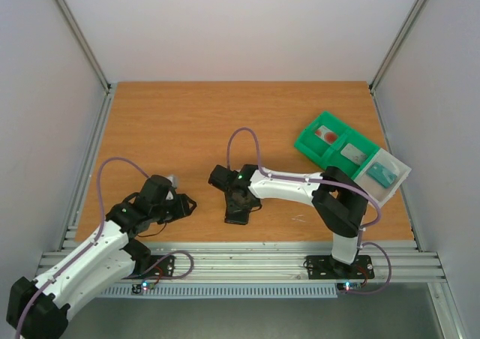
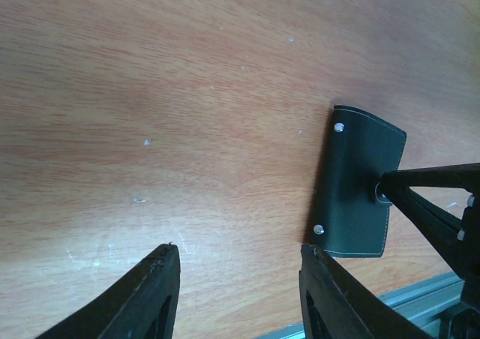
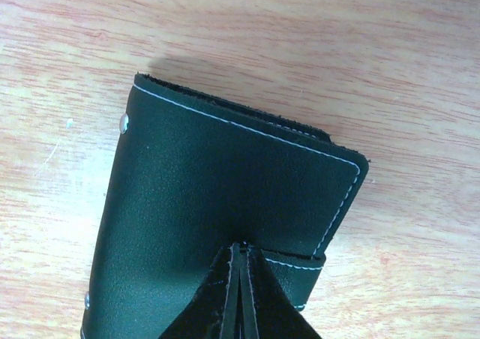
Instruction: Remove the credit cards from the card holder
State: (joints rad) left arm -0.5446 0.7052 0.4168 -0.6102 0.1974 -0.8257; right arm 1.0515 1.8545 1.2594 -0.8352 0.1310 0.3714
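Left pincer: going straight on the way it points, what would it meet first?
Probably bare table; the left pincer points along a line passing left of the card holder, though depth is unclear.

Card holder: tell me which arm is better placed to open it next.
Right. The right pincer is shut at the snap tab of the closed card holder, so it could likely pull it open. The left pincer hangs open over the table beside it, touching nothing.

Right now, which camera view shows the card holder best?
Right wrist: the card holder fills the frame, closed, with stitching and a rivet clear, and the right gripper shut at its snap tab. Left wrist shows the card holder whole but smaller. Top external shows only a dark patch partly under the gripper.
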